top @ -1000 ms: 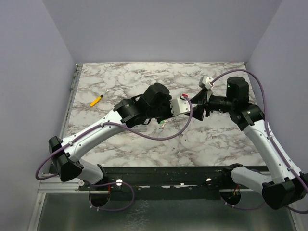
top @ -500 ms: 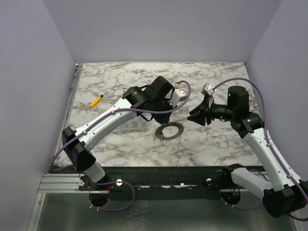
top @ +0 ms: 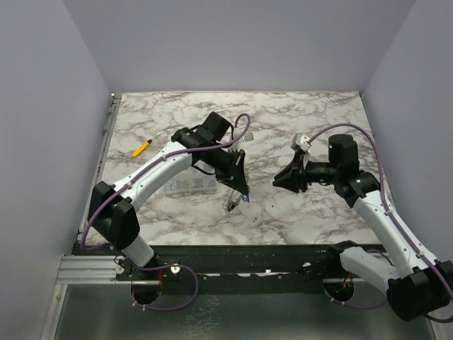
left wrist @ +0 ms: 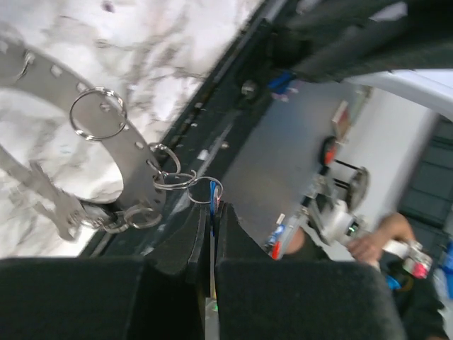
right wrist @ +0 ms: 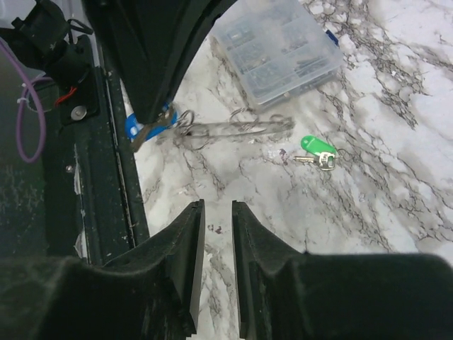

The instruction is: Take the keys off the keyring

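One green-head key (right wrist: 316, 146) off keyring (left wrist: 133, 159) (1 blue key (right wrist: 139, 128) in L gripper (left wrist: 212, 211)).

In the left wrist view the keyring (left wrist: 136, 152) runs off the left edge, and the keys (left wrist: 60, 212) on it are a soft grey blur. The left fingers (left wrist: 195, 244) hide nearly all of what they pinch; only a sliver of the blue key (left wrist: 212, 190) shows. From the right wrist the ring is edge-on and smeared, the blue head is half covered, and the clear box (right wrist: 283, 49) is cut by the top edge, its contents too small to tell. From above, the ring and keys are a tiny smudge.
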{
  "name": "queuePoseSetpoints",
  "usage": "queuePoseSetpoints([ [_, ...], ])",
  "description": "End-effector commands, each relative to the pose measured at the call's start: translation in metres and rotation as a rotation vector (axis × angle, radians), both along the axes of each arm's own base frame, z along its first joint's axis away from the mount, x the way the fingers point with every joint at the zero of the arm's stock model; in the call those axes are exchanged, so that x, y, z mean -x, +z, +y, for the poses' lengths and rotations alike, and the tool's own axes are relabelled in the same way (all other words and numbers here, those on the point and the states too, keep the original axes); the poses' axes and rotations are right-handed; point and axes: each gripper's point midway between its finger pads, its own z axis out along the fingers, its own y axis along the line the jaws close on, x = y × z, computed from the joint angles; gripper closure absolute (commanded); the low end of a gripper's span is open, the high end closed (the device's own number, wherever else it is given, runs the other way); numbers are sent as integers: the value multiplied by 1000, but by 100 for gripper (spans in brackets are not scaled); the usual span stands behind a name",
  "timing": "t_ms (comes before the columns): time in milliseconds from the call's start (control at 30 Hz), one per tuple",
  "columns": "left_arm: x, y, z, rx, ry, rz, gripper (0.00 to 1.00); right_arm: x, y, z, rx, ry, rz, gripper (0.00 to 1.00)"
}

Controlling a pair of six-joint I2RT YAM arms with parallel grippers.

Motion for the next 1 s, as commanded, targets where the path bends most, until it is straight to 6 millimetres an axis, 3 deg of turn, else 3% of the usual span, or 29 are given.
queuePoseSetpoints([
  [0, 30, 31, -15, 218, -119, 165, 100, -13, 0, 8, -10, 49, -101, 71],
  [133, 33, 41, -18, 283, -151, 245, 100, -20, -3, 13, -21, 71, -146, 72],
  [267, 36, 45, -17, 307, -168, 275, 100, -8, -4, 20, -60, 136, -143, 72],
  [433, 41, 43, -15, 318, -186, 315, 100, 5, -4, 23, -72, 190, -128, 64],
  [733, 34, 36, -19, 306, -169, 363, 100, -6, 23, 24, -45, 149, -156, 58],
  [867, 25, 35, -19, 314, -154, 365, 100, -1, 15, 22, -25, 158, -153, 57],
  [967, 21, 38, -20, 321, -150, 357, 100, 8, 4, 22, -48, 165, -101, 45],
])
